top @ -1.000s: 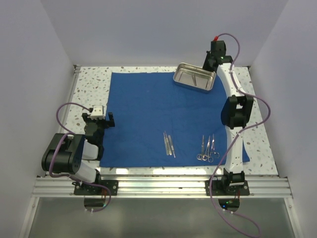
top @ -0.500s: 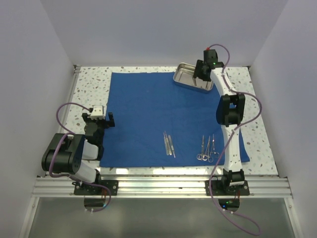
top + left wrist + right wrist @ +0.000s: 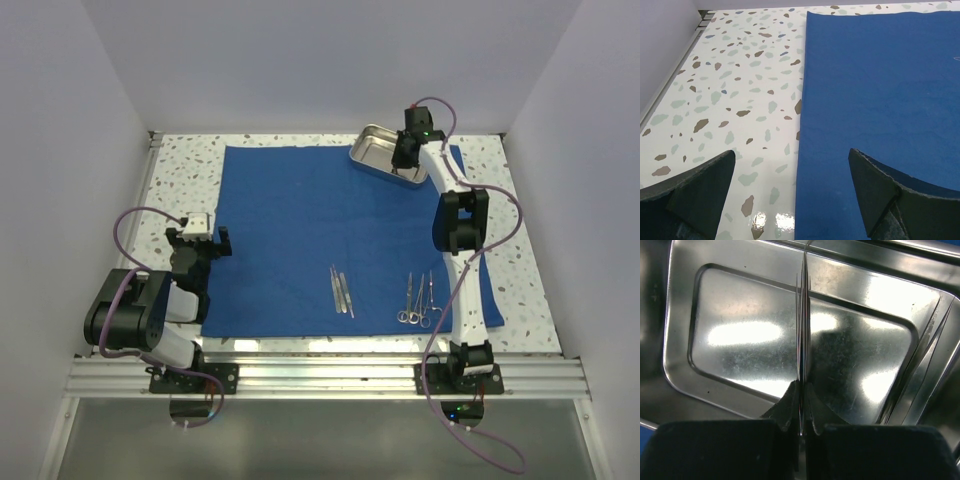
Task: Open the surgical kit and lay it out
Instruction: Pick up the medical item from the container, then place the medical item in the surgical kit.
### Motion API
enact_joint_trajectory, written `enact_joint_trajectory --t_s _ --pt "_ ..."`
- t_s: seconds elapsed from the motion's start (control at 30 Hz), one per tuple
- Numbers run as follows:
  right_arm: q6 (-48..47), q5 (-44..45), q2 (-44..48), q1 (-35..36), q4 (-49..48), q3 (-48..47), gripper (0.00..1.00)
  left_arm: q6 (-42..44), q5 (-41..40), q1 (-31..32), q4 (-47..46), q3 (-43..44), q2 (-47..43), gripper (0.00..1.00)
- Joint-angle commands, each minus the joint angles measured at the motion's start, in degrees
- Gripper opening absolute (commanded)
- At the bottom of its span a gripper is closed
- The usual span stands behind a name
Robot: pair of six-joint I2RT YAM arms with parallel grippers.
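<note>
The royal-blue cloth [image 3: 290, 220] lies spread flat on the table. The shiny steel tray [image 3: 370, 152] sits at its far right corner. My right gripper [image 3: 406, 158] is down in the tray and shut on thin steel tweezers [image 3: 803, 325], which stick out straight ahead over the tray floor [image 3: 740, 335] in the right wrist view, between the closed fingers [image 3: 790, 402]. Two more tweezers [image 3: 342, 290] and several ring-handled forceps [image 3: 418, 300] lie on the cloth's near part. My left gripper [image 3: 198, 240] is open and empty at the cloth's left edge [image 3: 801, 150].
The speckled table [image 3: 740, 90] shows bare left of the cloth. White walls close in the left, back and right sides. A metal rail runs along the near edge [image 3: 320, 375].
My right gripper has moved left from the tray's far right rim to over the tray's inside. The left arm has not moved.
</note>
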State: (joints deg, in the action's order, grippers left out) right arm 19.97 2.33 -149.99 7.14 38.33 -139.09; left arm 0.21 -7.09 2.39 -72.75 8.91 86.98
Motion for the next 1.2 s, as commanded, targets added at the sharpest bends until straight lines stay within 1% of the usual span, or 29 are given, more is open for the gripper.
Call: enact_joint_trajectory --t_s 0.0,0.2,0.4,0.6,0.7,0.9,0.97,1.07,1.1,1.17 --pt "-0.37 1.10 -0.04 0.16 -0.18 -0.13 0.00 0.85 -0.47 0.07 -6.09 0.50 -0.06 1.00" --pt "-1.16 2.24 0.58 0.16 0.26 -1.45 0.00 0.85 -0.47 0.07 -6.09 0.59 -0.05 1.00" --pt "-1.51 3.38 4.79 0.25 -0.36 -1.71 0.00 0.85 -0.38 -0.02 -5.91 0.59 -0.14 1.00" --pt "-2.74 2.33 9.01 0.25 -1.68 -4.35 0.00 0.85 -0.38 0.07 -5.82 0.67 -0.06 1.00" --pt "-2.74 2.86 11.90 0.25 -3.08 -3.22 0.00 0.67 -0.38 0.07 -5.04 0.76 -0.32 1.00" --pt "-1.69 1.37 13.76 0.25 -2.03 -3.21 0.00 0.67 -0.47 0.07 -4.42 0.76 -0.58 1.00" --pt "-0.55 -0.64 15.07 0.16 -1.41 -2.25 0.00 0.67 -0.47 0.07 -4.59 0.85 -0.50 1.00" --pt "2.09 -2.06 18.15 0.33 -2.90 2.58 0.00 0.67 -0.47 0.07 -4.68 0.76 -0.50 1.00" --pt "3.57 -5.11 18.77 0.42 -3.60 4.85 0.00 0.67 -0.38 0.07 -4.85 0.85 -0.50 1.00" --pt "4.81 -8.46 21.57 1.38 -5.09 7.59 0.00 0.67 -0.47 0.07 -5.21 0.76 -0.23 1.00"
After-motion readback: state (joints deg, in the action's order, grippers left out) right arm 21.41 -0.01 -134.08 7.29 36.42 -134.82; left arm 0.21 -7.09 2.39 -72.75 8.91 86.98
